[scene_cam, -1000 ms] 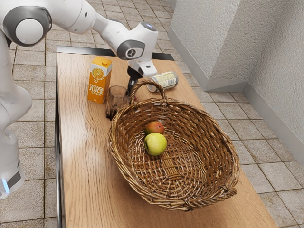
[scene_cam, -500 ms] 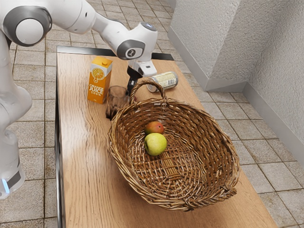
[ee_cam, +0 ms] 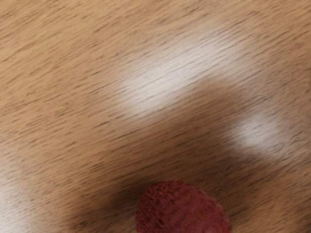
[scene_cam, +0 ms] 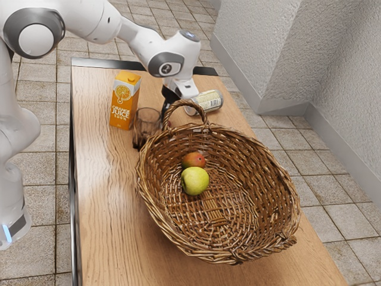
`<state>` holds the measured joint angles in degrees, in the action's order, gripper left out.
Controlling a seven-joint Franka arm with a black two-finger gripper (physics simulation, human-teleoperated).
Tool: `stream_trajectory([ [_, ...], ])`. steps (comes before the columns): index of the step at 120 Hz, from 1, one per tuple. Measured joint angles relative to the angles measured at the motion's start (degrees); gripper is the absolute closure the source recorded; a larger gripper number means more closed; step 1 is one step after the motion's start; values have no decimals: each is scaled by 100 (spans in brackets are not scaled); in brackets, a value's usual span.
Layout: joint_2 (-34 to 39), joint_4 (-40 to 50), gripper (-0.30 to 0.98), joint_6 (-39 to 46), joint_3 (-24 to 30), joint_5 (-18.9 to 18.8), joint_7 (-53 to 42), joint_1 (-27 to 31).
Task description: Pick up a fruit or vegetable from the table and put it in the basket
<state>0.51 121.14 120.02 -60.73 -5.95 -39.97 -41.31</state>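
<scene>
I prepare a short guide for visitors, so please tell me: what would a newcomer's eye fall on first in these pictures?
Probably the big wicker basket on the table, with a green apple and a mango inside. Next, the bright orange carton standing beside the glass. Close up, a bumpy red fruit stands out, at or just under the gripper.

The robot's wrist (scene_cam: 186, 49) has moved a tiny bit toward the bench's (scene_cam: 107, 179) long edge, the one facing the wall (scene_cam: 339, 77).
</scene>
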Motion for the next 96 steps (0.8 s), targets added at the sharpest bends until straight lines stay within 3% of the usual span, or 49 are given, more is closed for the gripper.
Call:
stream_trajectory([
  [96,-62,9,0,18,0,-3,-1,-38],
])
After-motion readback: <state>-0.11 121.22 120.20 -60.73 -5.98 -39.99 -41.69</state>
